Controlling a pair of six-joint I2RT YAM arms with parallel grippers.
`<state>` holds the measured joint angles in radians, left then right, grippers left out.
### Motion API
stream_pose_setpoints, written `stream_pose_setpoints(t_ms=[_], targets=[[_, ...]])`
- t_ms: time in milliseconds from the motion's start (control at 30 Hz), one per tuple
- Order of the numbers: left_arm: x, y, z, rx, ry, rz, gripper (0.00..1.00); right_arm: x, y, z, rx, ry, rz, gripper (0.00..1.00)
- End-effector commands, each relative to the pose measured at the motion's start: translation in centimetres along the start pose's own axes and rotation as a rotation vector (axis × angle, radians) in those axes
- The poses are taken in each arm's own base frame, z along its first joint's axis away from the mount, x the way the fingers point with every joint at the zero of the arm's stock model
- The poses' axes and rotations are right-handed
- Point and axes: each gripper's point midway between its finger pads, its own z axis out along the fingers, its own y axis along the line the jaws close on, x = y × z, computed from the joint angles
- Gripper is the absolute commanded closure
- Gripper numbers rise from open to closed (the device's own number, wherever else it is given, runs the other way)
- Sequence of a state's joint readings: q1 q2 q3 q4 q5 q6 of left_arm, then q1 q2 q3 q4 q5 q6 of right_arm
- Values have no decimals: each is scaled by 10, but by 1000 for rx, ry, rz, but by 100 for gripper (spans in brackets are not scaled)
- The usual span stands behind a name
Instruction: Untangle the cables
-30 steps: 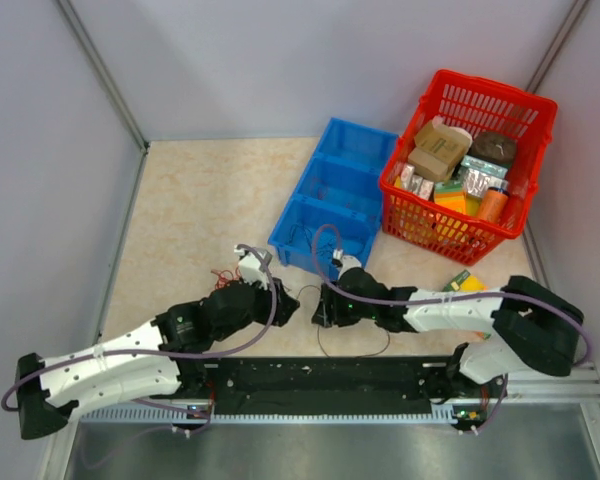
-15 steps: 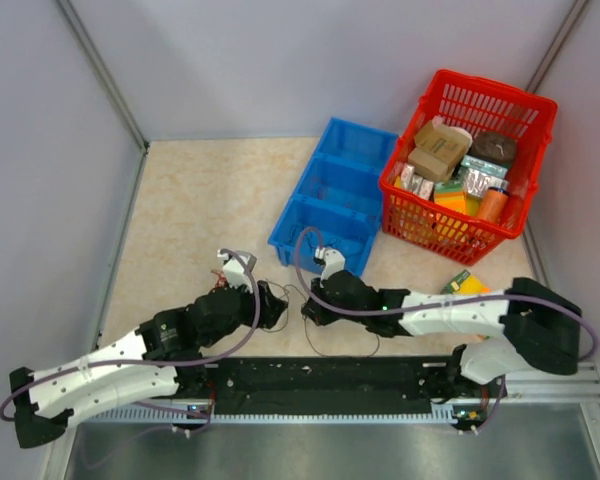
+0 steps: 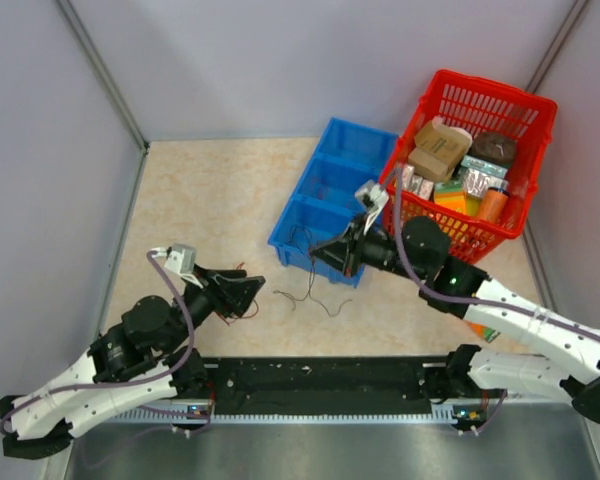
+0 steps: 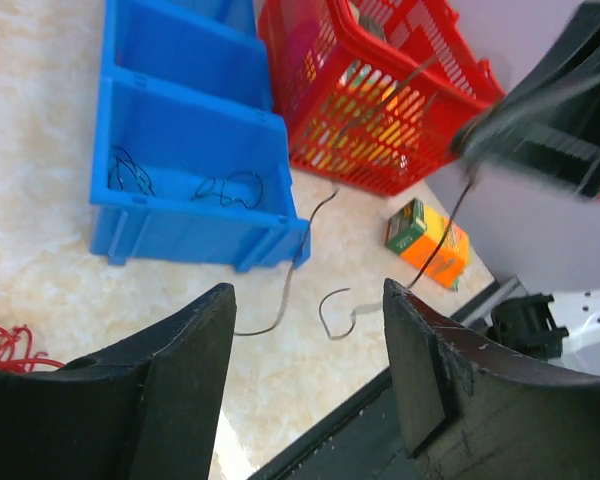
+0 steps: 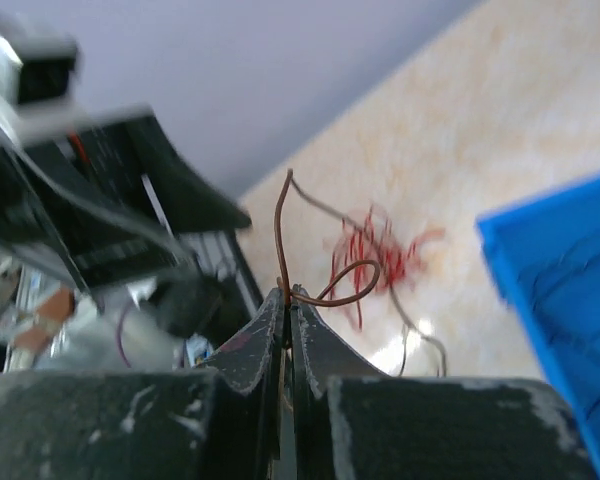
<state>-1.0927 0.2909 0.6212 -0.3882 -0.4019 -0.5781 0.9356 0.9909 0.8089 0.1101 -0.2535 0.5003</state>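
Wrist cameras settle what the overhead view leaves vague. From above, the right claw [image 3: 318, 252] hangs at the near wall of the blue bin [image 3: 332, 182], its jaws too small to read. The right wrist view shows its fingers [image 5: 250, 350] pressed together and clamped on a brown cable [image 5: 280, 235], which curls into a loop above the tips. That view also shows the red cable [image 5: 375, 250] bunched on the table [image 5: 500, 120], away from the bin.

The left claw [image 3: 252, 292] sits well to the left of the bin. Its own camera shows its fingers [image 4: 170, 380] standing apart with nothing between them. That camera makes out the dark cables [image 4: 230, 187] lying in the bin's nearest compartment. It also shows the brown cable hanging from the blurred right claw. A red basket [image 4: 380, 100] stands just beside the bin on its right.

A second ago both claws were low and close together in front of the bin, near the arms' bases. Now the right one has risen to the bin's near wall and closed. The left one has drawn back leftward, away from the bin. The dark loop that lay in front of the bin, near the bases, is gone from there.
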Motion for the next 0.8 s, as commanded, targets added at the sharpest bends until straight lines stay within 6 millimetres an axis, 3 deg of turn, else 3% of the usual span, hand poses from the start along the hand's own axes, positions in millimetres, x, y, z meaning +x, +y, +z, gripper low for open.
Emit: stream_pose_setpoints(t_ms=[0,100,167,333,567,667,767], targets=[[-26,8,-8,-45,-96,-3,34,-142,24,-14,80,-305,-132,100],[-21,13,-11,-74,-62,-13,34,-208,5,-20,273,-442,-200,100],[-20,15,-14,-83,-50,-26,34,-241,-10,-23,402,-500,-265,100],[-25,19,-24,-83,-76,-45,34,-300,-63,-18,592,-596,-335,100],[-28,22,-33,-81,-81,-48,33,-348,-156,-2,672,-696,-362,100],[-27,23,-35,-86,-76,-49,33,-358,-191,1,750,-711,-369,100],[-28,25,-38,-90,-79,-49,33,-351,-222,10,817,-653,-384,100]])
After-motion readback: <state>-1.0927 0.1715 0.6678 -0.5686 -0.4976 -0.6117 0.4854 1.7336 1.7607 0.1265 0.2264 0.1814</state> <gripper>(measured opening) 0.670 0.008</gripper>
